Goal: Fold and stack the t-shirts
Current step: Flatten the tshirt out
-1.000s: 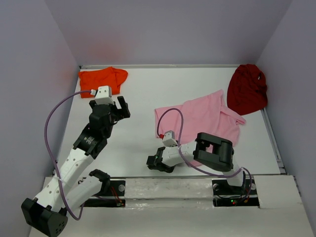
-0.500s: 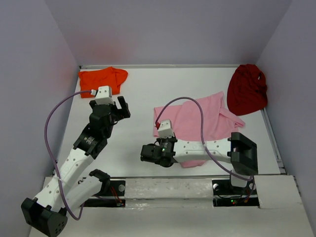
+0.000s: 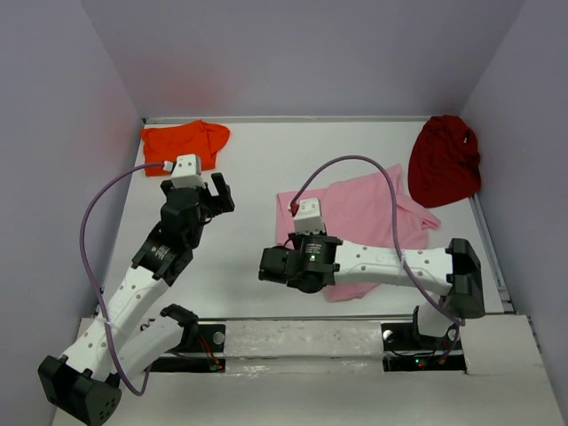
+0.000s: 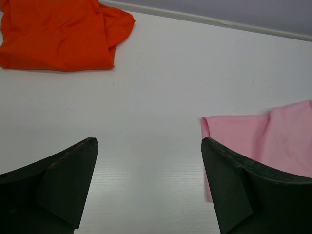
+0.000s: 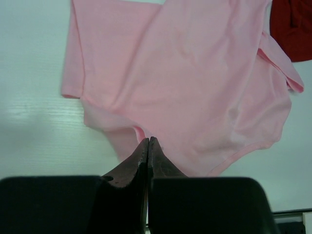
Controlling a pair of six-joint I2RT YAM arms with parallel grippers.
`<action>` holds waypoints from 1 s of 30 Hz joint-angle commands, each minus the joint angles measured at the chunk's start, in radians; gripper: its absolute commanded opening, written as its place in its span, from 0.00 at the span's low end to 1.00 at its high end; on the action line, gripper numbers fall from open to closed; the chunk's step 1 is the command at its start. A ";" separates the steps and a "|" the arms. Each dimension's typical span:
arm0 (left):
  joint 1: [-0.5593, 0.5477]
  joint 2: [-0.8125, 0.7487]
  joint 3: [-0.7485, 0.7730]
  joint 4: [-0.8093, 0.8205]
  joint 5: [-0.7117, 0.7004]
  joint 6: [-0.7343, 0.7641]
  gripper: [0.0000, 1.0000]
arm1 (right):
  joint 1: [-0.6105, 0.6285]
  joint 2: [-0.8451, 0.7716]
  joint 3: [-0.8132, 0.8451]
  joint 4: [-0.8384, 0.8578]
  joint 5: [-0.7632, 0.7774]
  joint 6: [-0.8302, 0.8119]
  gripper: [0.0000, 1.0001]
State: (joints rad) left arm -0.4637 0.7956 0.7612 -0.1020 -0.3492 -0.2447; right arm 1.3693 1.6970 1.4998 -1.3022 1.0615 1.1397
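While our left gripper gapes empty, our right gripper is closed tight, tips at the pink t-shirt spread just ahead.

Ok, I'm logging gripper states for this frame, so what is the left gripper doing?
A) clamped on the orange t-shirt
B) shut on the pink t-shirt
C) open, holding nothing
C: the left wrist view shows the left gripper with its fingers wide apart and only table between them.
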 commanded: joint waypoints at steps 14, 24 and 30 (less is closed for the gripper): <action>-0.007 -0.001 -0.007 0.025 -0.025 0.004 0.97 | 0.008 -0.450 -0.070 0.284 -0.021 -0.404 0.00; -0.009 0.004 -0.007 0.022 -0.033 0.002 0.97 | 0.008 -0.306 -0.299 0.317 -0.139 -0.100 0.09; -0.009 -0.001 -0.007 0.022 -0.036 0.002 0.97 | 0.008 -0.218 -0.340 0.314 -0.156 -0.040 0.56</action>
State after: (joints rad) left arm -0.4656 0.8028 0.7612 -0.1028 -0.3592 -0.2451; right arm 1.3693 1.4517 1.1755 -1.0180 0.9012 1.0111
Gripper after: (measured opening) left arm 0.967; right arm 0.505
